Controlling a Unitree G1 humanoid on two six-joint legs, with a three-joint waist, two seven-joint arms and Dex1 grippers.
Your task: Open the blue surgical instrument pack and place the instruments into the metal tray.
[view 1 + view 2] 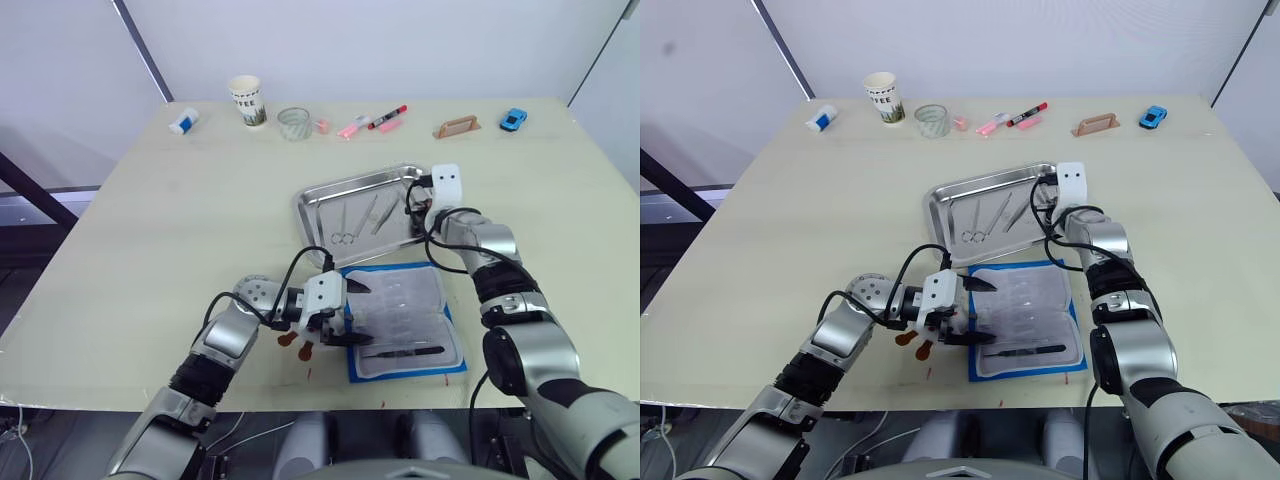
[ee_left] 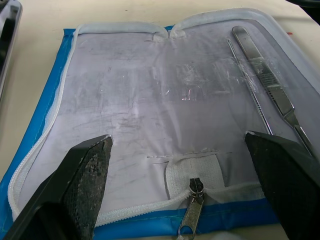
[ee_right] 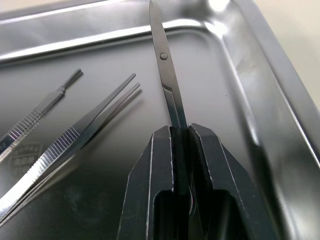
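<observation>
1. My right gripper (image 3: pixel 180 131) is pinched shut on a pair of scissors (image 3: pixel 167 80), blades pointing out ahead of the fingers. I hold it over the floor of the metal tray (image 1: pixel 322 192), at its right end, which I judge is so the scissors can be set down beside what already lies there.
2. Just beside the blades in the right wrist view lie forceps (image 3: pixel 75 135) and a second ribbed tool (image 3: pixel 35 117). The head views add a ring-handled pair (image 1: pixel 343 236) further left in the tray.
3. My left gripper (image 2: pixel 180 150) is spread wide, empty, hovering at the near-left edge of the blue surgical instrument pack (image 1: pixel 405 320), probably to steady it or reach for what remains.
4. The pack lies unzipped and flat, lining up, just below the tray. The left wrist view shows its zipper pull (image 2: pixel 191 212) and two slim instruments (image 2: pixel 265 90) under the clear lining; the head views show these merely as one dark sliver.
5. Cup, markers and a toy car sit well apart along the far edge.
</observation>
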